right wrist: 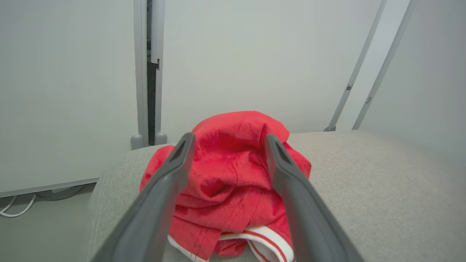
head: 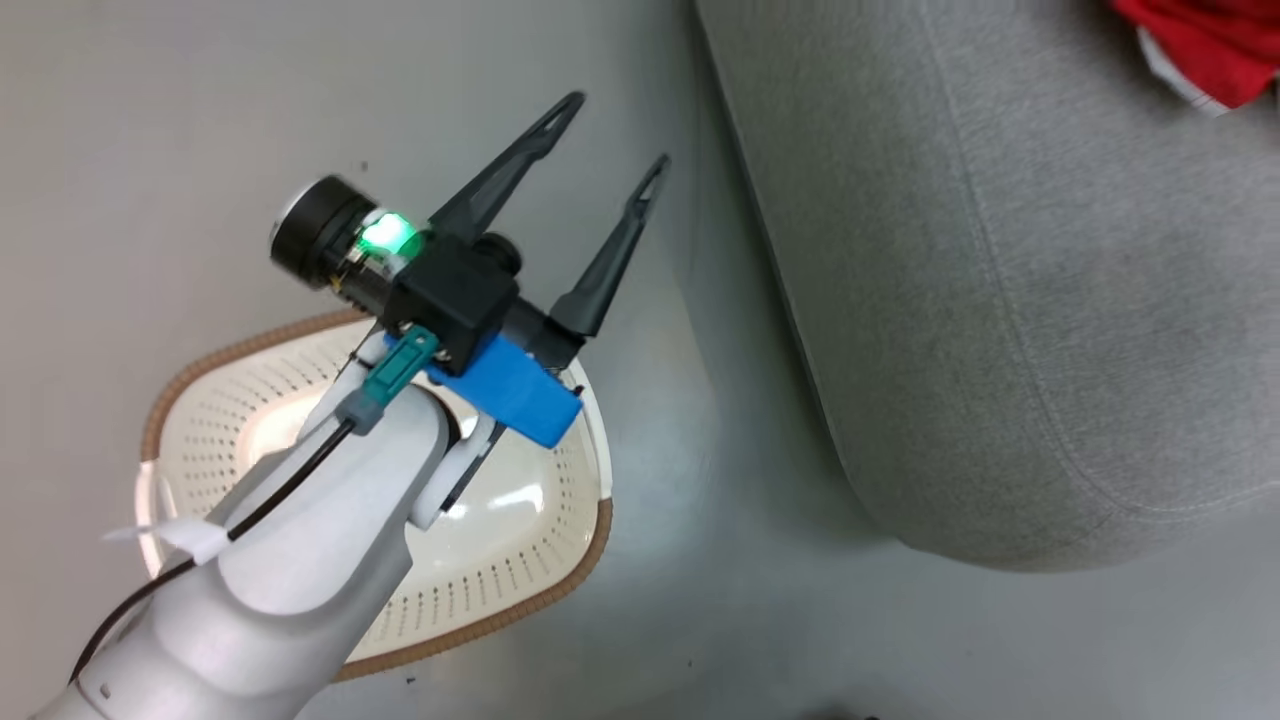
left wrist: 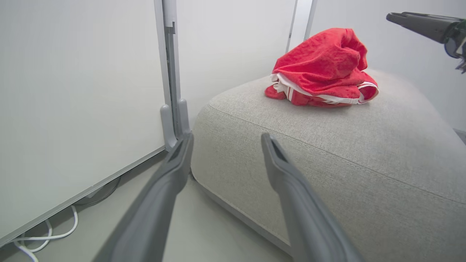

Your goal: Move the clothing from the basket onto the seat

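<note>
**Red clothing heaped on the seat, both grippers spread**

The clothing lies in a crumpled red mound on top of the grey seat, near a rounded corner, with white stripe trim showing along its lower folds. In the head view only a red and white edge of it shows at the upper right corner of the cushion.

The left gripper hangs over the pale floor between the basket and the seat, its two dark fingers spread apart and holding nothing. Its forearm crosses above the basket, whose glossy cream bottom and perforated walls show around it. The basket stands on the floor just beside the seat's rounded end.

The right gripper points at the red mound with its fingers spread wide, the cloth showing between them. It seems to sit just clear of the fabric, though contact cannot be told for sure.

A white cable lies on the floor by the wall panel.
</note>
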